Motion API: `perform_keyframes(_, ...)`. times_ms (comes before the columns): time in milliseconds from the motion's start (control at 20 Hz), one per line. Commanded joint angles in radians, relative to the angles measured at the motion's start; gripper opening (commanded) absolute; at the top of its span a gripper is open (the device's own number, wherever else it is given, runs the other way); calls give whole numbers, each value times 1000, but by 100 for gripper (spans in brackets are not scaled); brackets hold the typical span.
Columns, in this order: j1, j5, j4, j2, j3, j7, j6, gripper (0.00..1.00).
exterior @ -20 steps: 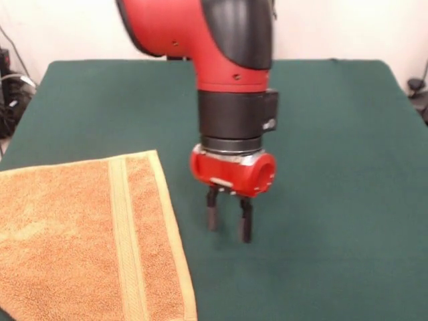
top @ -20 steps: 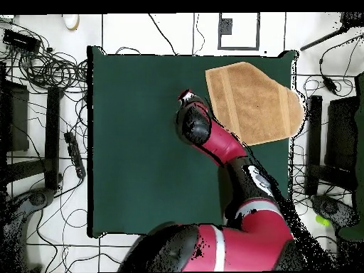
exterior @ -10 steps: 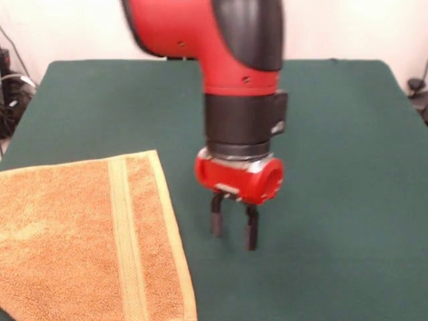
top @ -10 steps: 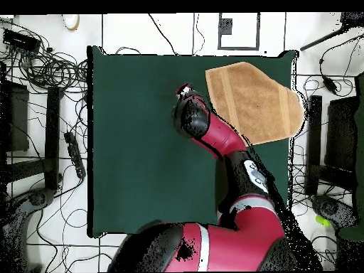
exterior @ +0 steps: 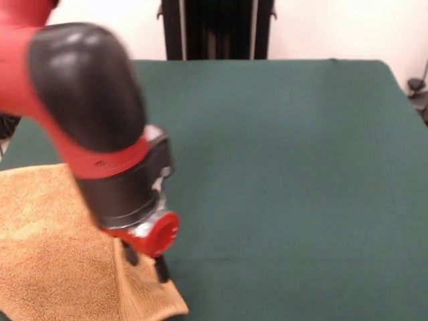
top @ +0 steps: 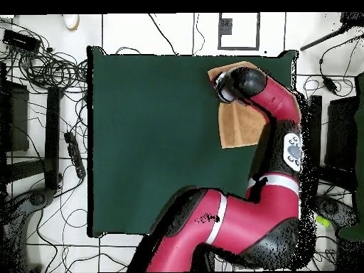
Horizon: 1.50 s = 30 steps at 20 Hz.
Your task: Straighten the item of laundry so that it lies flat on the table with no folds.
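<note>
The item of laundry (exterior: 47,267) is an orange-tan towel lying at the lower left of the green table (exterior: 301,167). My gripper (exterior: 146,271) hangs over the towel's right edge near its front corner, fingers apart and open, with towel showing between them. I cannot tell whether the tips touch the cloth. The arm hides the towel's upper right part and the upper part of its stripe. In the overhead view the towel (top: 238,128) lies at the table's (top: 149,142) top right, and the gripper (top: 222,85) is over its upper left corner, with the arm covering its right side.
A black stand (exterior: 207,30) rises behind the table's far edge. The overhead view shows cables (top: 50,67) and dark equipment (top: 334,142) on the floor around the table. The towel lies close to the table's edge.
The arm has swung from the bare table beside the towel onto the towel's edge, moving left and lower in the front view. It now hides part of the striped hem.
</note>
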<state>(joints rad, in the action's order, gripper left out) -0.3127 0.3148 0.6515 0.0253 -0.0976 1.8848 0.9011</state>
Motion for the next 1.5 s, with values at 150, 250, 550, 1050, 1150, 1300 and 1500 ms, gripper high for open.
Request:
perform_keyframes(150,-35,-19,-538,353,-132,3,260,100)
perform_keyframes(250,-32,24,-554,369,-166,26,256,100)
perform_keyframes(550,-34,176,-577,432,-289,44,155,100)
perform_keyframes(1050,-38,422,-566,493,-423,8,1,100)
perform_keyframes(1150,-40,442,-566,500,-441,12,-33,100)
perform_keyframes(1300,-41,473,-565,508,-462,-2,-61,100)
perform_keyframes(1500,-51,524,-562,509,-496,-29,-37,100)
